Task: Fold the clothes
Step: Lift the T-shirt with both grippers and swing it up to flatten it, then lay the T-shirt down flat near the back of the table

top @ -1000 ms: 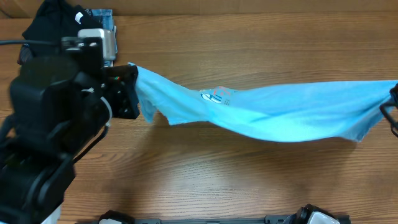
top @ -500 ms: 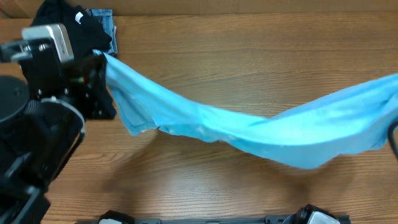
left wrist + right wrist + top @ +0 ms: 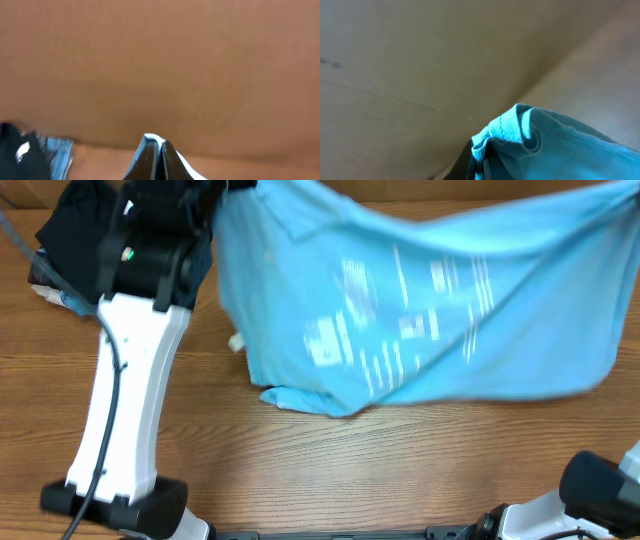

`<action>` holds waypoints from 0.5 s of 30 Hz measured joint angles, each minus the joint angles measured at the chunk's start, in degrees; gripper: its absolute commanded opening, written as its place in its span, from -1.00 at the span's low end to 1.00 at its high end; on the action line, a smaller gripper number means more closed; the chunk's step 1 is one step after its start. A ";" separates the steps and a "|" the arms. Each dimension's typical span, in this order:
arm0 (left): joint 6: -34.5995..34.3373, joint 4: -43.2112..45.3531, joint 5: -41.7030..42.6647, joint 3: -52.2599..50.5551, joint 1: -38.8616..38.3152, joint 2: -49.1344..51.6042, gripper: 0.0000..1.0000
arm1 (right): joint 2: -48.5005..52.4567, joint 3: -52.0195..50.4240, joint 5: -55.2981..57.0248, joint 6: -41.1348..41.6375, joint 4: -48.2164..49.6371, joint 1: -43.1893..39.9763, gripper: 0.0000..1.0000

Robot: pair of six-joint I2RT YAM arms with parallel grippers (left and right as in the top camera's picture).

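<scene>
The left gripper has its fingers pressed together on a thin edge of the T-shirt. The right gripper, mostly hidden, pinches the bunched ribbed hem. The T-shirt hangs spread above the table, its lettering blurred, near the black garment.

The left arm is stretched from the near table edge toward the far side, its white link slanted. The left gripper is pinched tight on an edge of the T-shirt. The right gripper, largely hidden, is clamped on a bunched hem, and only dark and white parts of the right arm are seen
</scene>
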 measured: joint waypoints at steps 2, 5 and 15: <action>0.09 2.99 -0.11 0.22 0.55 0.42 -0.92 | 0.07 0.07 -2.05 0.37 3.02 -0.22 -0.92; 1.01 2.78 -0.26 5.22 0.83 0.42 -0.92 | -0.28 1.90 -4.50 0.87 4.17 -1.38 -0.92; 3.02 -21.92 0.66 18.38 0.81 -4.55 -0.87 | -2.08 6.95 -2.62 -2.86 -14.12 -3.78 -0.92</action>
